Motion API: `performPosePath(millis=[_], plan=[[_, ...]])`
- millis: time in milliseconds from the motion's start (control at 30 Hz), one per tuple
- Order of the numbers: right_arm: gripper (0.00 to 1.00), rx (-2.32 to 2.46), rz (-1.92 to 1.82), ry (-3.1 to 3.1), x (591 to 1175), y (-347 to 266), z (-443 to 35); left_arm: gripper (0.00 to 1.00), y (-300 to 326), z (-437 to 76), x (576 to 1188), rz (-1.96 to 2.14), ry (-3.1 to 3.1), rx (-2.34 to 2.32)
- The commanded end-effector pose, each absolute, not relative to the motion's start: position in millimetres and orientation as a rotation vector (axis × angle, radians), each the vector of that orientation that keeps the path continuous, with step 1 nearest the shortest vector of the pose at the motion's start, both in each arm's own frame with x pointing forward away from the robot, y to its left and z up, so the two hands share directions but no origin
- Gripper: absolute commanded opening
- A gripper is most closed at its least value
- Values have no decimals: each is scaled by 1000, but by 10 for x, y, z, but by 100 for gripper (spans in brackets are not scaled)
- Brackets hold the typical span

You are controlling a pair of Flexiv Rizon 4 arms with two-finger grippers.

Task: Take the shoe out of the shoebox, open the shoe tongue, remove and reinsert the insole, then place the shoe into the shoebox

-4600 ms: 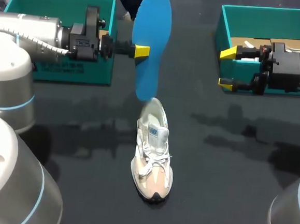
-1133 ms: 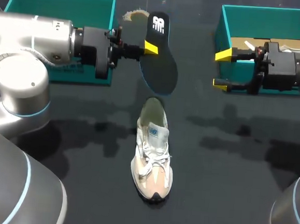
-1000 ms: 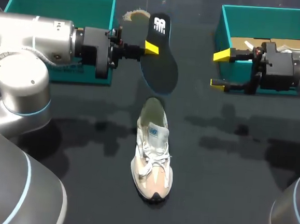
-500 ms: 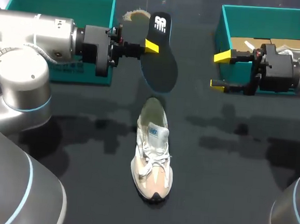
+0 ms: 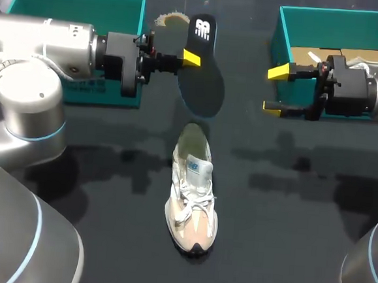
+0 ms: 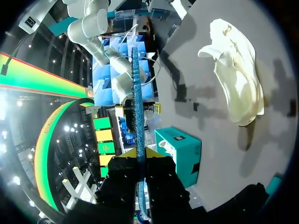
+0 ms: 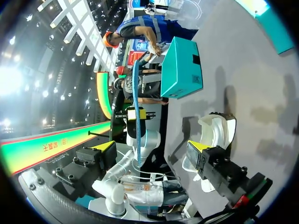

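Since the earliest frame the left tool has turned the insole: its dark side with a white logo now shows instead of the blue one. The tool's fingers pinch the insole's edge and hold it above the desk, just beyond the heel of the shoe. The blue tongue label is too small to read. The right tool is open in front of the right shoebox.

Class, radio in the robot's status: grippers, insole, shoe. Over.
Left gripper shut on insole, held up beyond the heel. Right gripper open, empty, by right shoebox. Shoe upright on table; nothing between it and insole.
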State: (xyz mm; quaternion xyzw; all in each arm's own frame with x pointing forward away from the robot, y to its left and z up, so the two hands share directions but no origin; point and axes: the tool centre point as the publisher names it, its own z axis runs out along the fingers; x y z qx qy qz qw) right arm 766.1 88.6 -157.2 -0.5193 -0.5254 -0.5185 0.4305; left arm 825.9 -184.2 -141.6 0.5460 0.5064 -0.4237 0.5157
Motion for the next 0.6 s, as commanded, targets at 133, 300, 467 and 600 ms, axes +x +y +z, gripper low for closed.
performPosePath(millis=[133, 300, 467, 600], plan=[[100, -1241, -1278, -1349, 7665, 1145, -1549, 0, -2009, -1557, 8343, -1037, 1194, 1301], [100, -1219, -1275, -1372, 7666, 1274, -1558, 0, -2072, -1567, 8337, -1042, 1174, 1326], [100, -1196, -1259, -1393, 7664, 1404, -1549, 0, -2077, -1558, 8342, -1055, 1158, 1328], [100, -1176, -1253, -1400, 7666, 1507, -1557, 0, -2077, -1552, 8344, -1057, 1150, 1327]])
